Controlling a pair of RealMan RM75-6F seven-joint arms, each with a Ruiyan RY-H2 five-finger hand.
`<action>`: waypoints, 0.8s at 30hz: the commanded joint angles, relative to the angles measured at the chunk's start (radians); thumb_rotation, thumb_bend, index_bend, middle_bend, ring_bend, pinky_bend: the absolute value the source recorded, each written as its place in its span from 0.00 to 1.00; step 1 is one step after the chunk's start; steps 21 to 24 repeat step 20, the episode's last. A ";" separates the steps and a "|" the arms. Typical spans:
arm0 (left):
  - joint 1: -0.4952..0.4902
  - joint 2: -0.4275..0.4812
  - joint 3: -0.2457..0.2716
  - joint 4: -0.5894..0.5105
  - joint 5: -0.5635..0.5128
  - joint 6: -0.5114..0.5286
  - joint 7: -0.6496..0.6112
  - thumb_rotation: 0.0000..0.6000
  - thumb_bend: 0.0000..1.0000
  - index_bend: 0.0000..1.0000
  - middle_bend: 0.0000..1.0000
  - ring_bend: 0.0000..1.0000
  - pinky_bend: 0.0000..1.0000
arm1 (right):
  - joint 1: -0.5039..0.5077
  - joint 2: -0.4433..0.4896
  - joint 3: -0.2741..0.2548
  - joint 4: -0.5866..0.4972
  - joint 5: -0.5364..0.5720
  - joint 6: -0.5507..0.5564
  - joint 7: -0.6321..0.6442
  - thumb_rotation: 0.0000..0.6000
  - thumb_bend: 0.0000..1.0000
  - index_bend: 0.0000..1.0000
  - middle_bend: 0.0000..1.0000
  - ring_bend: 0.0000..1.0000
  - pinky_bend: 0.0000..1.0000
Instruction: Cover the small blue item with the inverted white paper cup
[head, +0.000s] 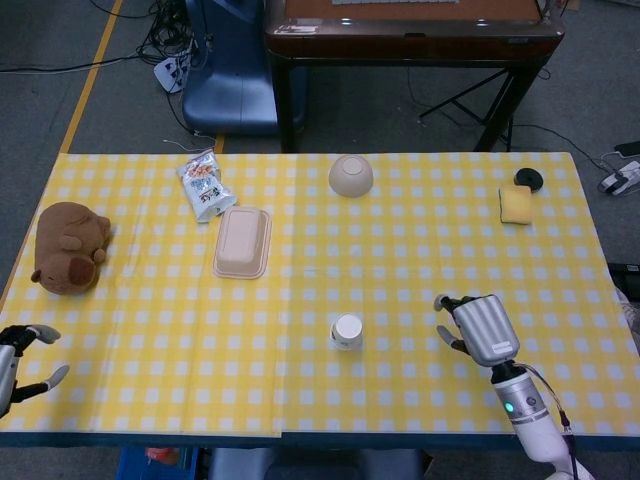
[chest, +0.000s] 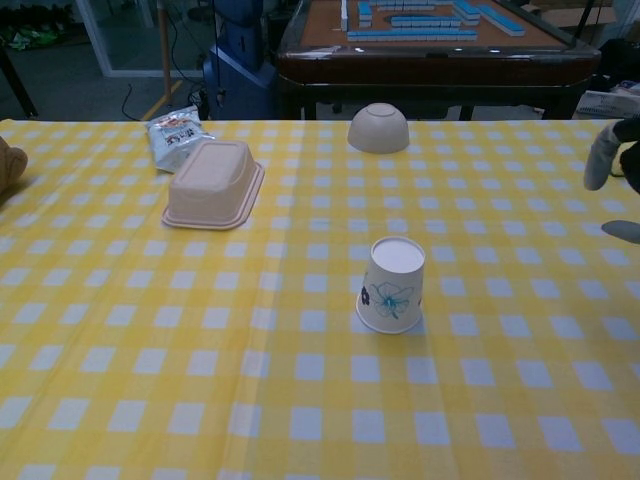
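The white paper cup (head: 347, 331) (chest: 392, 285) stands upside down on the yellow checked tablecloth, mouth flat on the cloth, a blue flower print on its side. No small blue item shows on the cloth in either view; what is under the cup is hidden. My right hand (head: 480, 329) hovers to the right of the cup, apart from it, fingers spread and holding nothing; only its fingertips (chest: 603, 156) show at the right edge of the chest view. My left hand (head: 22, 358) sits at the table's front left edge, fingers apart, holding nothing.
A beige lidded food box (head: 243, 241), a snack packet (head: 204, 182) and an upturned beige bowl (head: 351, 175) lie toward the back. A brown plush toy (head: 69, 246) rests at the left, a yellow sponge (head: 516, 204) and black disc (head: 527, 178) at the far right.
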 joint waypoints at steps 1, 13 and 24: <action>-0.006 -0.021 0.009 0.012 0.020 0.002 0.031 1.00 0.17 0.52 0.48 0.38 0.51 | -0.066 0.068 -0.011 -0.065 0.050 0.048 -0.055 1.00 0.20 0.47 0.60 0.57 0.67; -0.019 -0.066 0.023 0.013 0.030 -0.023 0.128 1.00 0.17 0.52 0.48 0.38 0.51 | -0.179 0.130 -0.020 -0.007 0.030 0.137 0.079 1.00 0.20 0.47 0.54 0.50 0.56; -0.019 -0.070 0.021 0.017 0.018 -0.025 0.132 1.00 0.17 0.52 0.48 0.38 0.51 | -0.206 0.152 -0.009 0.029 0.010 0.147 0.155 1.00 0.20 0.47 0.54 0.49 0.56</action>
